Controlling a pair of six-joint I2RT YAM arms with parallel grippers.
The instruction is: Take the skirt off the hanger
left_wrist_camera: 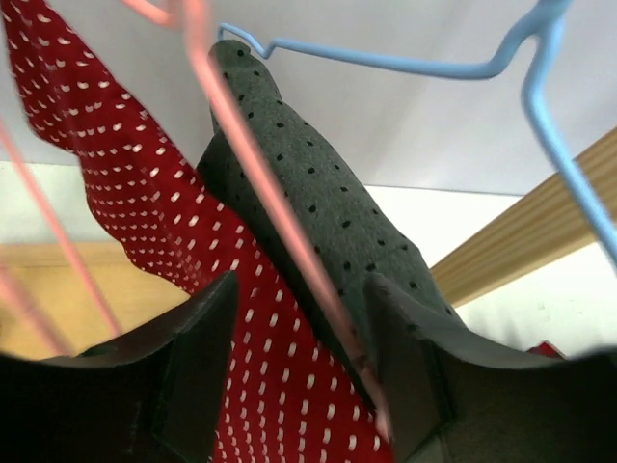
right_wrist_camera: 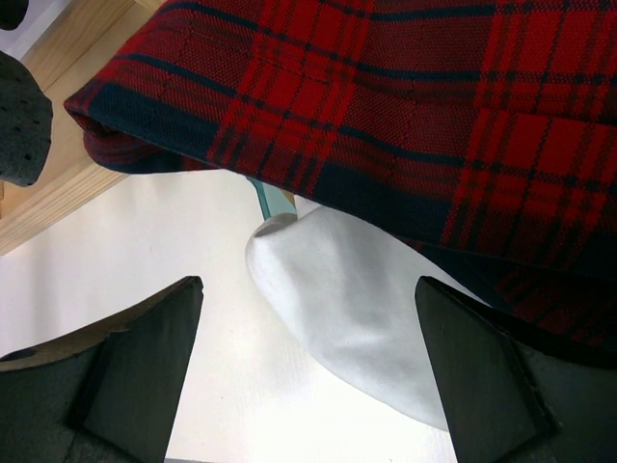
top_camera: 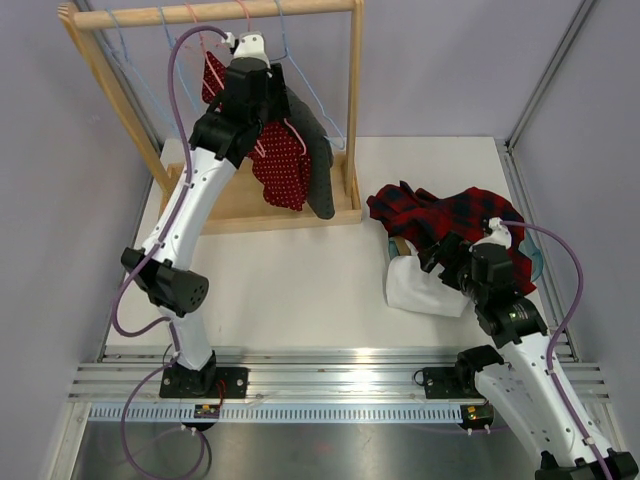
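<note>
A red white-dotted skirt point(top_camera: 283, 165) point(left_wrist_camera: 193, 251) hangs from a pink wire hanger point(left_wrist_camera: 260, 183) on the wooden rack point(top_camera: 352, 100). Beside it a grey dotted garment point(top_camera: 318, 165) point(left_wrist_camera: 318, 193) hangs on a blue hanger point(left_wrist_camera: 405, 66). My left gripper point(top_camera: 250, 60) point(left_wrist_camera: 301, 357) is raised up at the rail. Its fingers stand apart around the red cloth, and the pink wire runs close along the right finger point(left_wrist_camera: 405, 367). My right gripper point(top_camera: 440, 255) point(right_wrist_camera: 308, 357) is open low over the table, its fingers either side of a white garment's edge point(right_wrist_camera: 357, 309).
A red and navy plaid garment point(top_camera: 450, 215) point(right_wrist_camera: 386, 96) lies heaped at the right, over the white garment point(top_camera: 420, 285) and a teal basket point(right_wrist_camera: 275, 200). More wire hangers hang from the rail point(top_camera: 215, 12). The rack's base board point(top_camera: 240, 208) sits at the back left.
</note>
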